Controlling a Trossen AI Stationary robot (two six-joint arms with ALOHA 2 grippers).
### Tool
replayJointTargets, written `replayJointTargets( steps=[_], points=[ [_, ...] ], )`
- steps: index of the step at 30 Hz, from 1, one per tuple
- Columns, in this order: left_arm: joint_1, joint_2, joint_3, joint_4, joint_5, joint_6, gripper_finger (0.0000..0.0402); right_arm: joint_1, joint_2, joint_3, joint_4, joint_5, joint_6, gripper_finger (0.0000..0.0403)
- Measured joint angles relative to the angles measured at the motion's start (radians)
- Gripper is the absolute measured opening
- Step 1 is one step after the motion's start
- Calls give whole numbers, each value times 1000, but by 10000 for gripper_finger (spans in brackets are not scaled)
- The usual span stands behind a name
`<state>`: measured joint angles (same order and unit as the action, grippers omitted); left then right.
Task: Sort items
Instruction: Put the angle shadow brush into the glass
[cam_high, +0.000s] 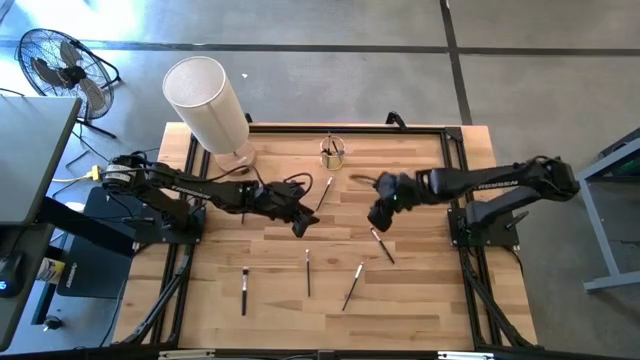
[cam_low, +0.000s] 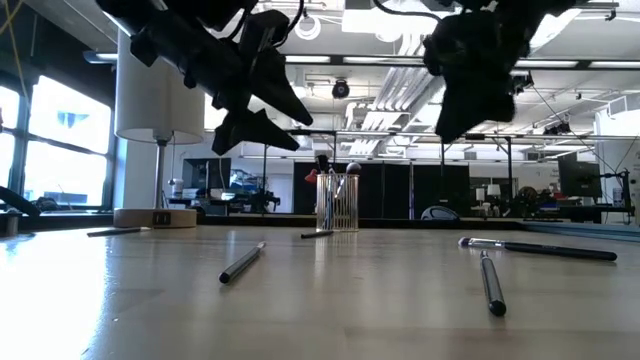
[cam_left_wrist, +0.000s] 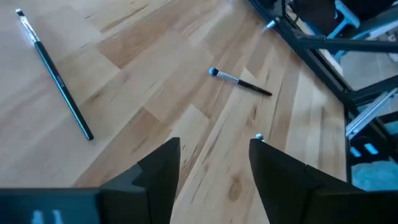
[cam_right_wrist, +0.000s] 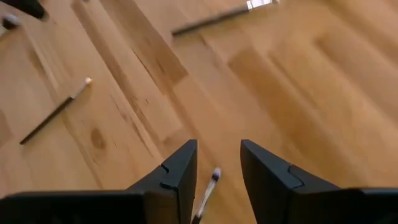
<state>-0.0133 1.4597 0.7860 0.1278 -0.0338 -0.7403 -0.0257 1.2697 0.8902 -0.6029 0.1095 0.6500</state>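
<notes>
Several slim makeup brushes lie flat on the wooden table (cam_high: 420, 300): one (cam_high: 325, 192) near the glass cup (cam_high: 333, 152), one (cam_high: 382, 245) under my right gripper, and three along the near side (cam_high: 244, 290) (cam_high: 308, 272) (cam_high: 352, 287). The cup stands at the far middle with brushes upright in it. My left gripper (cam_high: 300, 222) (cam_left_wrist: 214, 146) hangs open above the table's middle, with nothing between its fingers. My right gripper (cam_high: 378, 218) (cam_right_wrist: 219, 149) is open too, raised over the table. A brush (cam_right_wrist: 207, 191) lies on the wood below the gap between its fingers.
A large white cylinder (cam_high: 210, 105) stands at the table's far left corner. The black frame rail (cam_high: 350, 128) runs along the far edge. In the low view, brushes (cam_low: 243, 263) (cam_low: 490, 283) (cam_low: 540, 248) lie on the near half.
</notes>
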Motion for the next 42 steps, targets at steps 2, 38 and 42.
replayJointTargets(
  steps=[2, 38, 42],
  points=[
    [0, 0, 0, -13, -2, 1, 192, 55, 0, -25, -5, 36, 97, 117],
    [147, 54, 12, -949, -376, -633, 193, 373, -2, -302, 327, 8, 313, 62],
    [146, 53, -24, -923, -407, -655, 193, 373, -2, -302, 329, 30, 313, 62]
  ],
)
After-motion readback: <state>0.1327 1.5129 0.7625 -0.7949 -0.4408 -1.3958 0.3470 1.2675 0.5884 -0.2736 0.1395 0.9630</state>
